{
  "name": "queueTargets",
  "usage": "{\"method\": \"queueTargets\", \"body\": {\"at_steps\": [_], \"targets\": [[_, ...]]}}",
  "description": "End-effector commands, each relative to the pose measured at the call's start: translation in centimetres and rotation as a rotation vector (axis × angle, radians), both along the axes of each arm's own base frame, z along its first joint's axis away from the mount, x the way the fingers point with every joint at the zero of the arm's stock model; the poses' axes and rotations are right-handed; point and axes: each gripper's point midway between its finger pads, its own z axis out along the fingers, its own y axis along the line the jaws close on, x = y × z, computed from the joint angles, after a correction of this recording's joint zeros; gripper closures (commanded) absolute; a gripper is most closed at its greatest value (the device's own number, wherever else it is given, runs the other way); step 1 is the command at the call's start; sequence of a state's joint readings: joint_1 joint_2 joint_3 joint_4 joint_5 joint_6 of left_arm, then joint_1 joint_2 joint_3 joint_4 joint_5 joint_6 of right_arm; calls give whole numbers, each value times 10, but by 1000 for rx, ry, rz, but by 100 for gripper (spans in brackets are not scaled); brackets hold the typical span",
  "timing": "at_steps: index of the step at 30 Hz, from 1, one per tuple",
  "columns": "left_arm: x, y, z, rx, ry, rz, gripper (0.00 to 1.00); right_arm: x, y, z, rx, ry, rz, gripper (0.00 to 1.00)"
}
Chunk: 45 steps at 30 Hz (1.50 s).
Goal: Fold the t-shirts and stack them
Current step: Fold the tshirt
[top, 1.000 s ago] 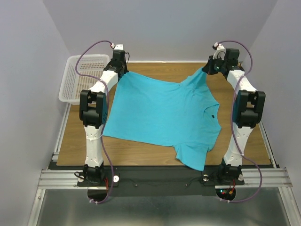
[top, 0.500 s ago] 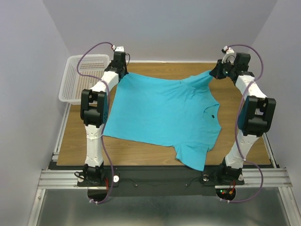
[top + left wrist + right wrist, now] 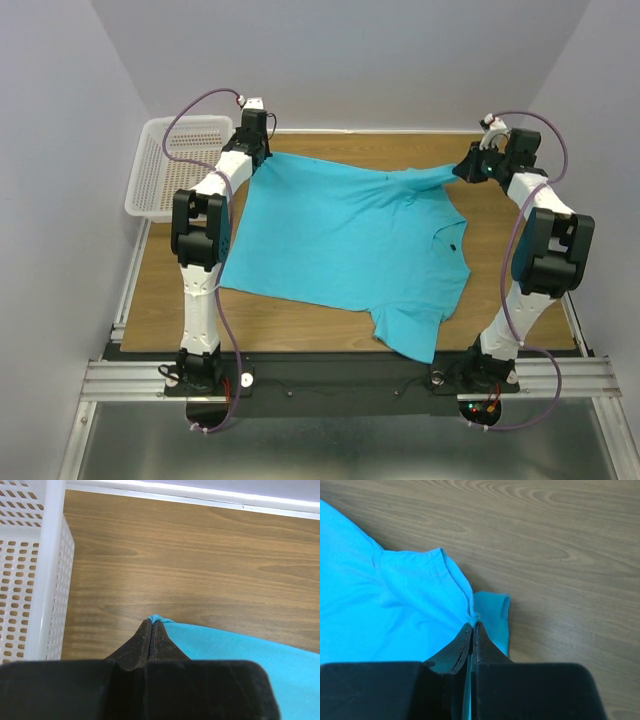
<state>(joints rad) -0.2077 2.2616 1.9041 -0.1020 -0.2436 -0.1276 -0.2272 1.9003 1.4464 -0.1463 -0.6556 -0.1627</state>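
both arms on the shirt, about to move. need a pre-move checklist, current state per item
1. left hand shut on t-shirt corner: ok.
2. right hand shut on sleeve cloth: ok.
3. Cloth flat between the hands: not ok, creases run toward the right hand.
4. t-shirt fully on table: not ok, near sleeve overlaps the front edge.
5. basket apart from left hand: ok.
6. Single layer pinched in each hand: cannot tell.
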Motion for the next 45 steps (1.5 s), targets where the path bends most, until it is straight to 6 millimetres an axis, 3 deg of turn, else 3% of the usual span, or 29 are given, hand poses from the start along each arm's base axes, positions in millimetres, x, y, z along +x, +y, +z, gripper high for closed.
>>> {"method": "queueTargets", "body": {"at_steps": [1, 13, 16, 22, 45], "targets": [[1, 11, 45, 14, -93, 38, 100, 1, -8, 33, -30, -121, -2, 99], [-4, 21, 42, 31, -77, 72, 100, -7, -16, 16, -29, -103, -36, 99], [-4, 17, 44, 14, -90, 54, 100, -13, -10, 10, -4, -88, -11, 99], [-5, 7, 50, -24, -120, 5, 100, -13, -3, 10, 24, -108, 27, 99], [-23, 16, 44, 17, -118, 8, 100, -26, -10, 1, -13, -103, 7, 99]]}}
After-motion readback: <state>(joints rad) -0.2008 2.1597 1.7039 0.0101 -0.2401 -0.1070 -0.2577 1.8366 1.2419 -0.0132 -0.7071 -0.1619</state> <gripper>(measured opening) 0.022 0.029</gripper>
